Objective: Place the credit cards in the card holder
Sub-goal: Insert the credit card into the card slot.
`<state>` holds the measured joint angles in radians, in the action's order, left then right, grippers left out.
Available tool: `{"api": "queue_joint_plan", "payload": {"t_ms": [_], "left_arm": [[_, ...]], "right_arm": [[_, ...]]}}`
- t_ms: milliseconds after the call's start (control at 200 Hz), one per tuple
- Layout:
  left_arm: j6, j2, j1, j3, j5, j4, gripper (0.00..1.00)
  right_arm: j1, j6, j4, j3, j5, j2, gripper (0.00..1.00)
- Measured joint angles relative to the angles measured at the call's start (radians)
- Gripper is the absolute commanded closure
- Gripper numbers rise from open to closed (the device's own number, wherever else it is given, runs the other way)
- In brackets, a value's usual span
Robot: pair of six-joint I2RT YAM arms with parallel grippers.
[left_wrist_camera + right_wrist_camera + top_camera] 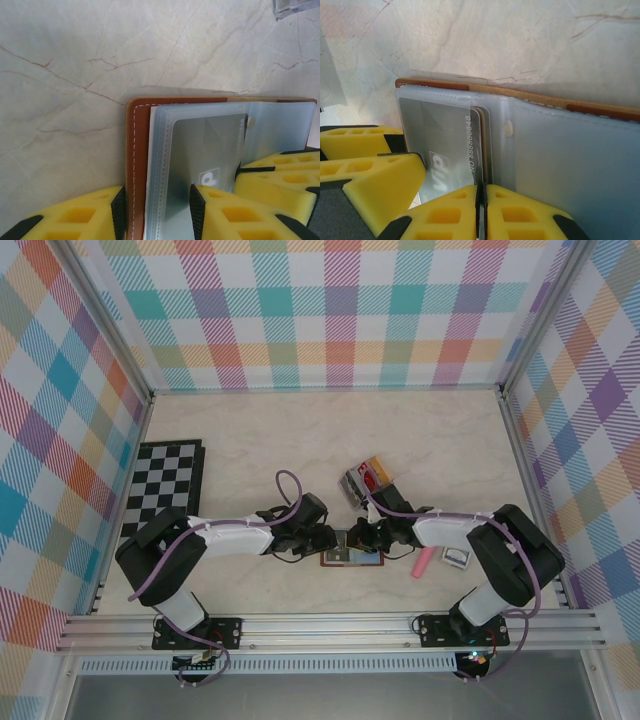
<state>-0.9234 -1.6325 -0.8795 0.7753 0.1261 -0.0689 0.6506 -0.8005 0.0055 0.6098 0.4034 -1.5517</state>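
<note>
The card holder (352,558) lies open on the table between both grippers, brown leather outside (136,150), pale blue sleeves inside (570,150). A grey translucent credit card (210,150) marked VIP (445,135) sits inside a left sleeve. My left gripper (157,200) stands open. Its jaws straddle the holder's left edge, one pad by the brown rim and the other on the sleeve over the card. My right gripper (481,187) is shut, its tips meeting at the card's inner edge by the fold. From above, the left gripper (328,538) and right gripper (362,538) face each other over the holder.
A clear rack (368,480) with upright red and yellow cards stands just behind the holder. A pink object (424,562) and a small white item (456,557) lie to the right. A chessboard (165,485) lies at the far left. Checked walls enclose the table.
</note>
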Motion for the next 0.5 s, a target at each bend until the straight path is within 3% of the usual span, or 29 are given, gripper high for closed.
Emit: {"api": "queue_joint_plan", "payload": {"t_ms": [500], "left_arm": [[-0.003,-0.001,0.0,0.0,-0.008,-0.009,0.67]], "right_arm": [[0.011,0.08,-0.246,0.052,-0.199,0.089,0.81]]}}
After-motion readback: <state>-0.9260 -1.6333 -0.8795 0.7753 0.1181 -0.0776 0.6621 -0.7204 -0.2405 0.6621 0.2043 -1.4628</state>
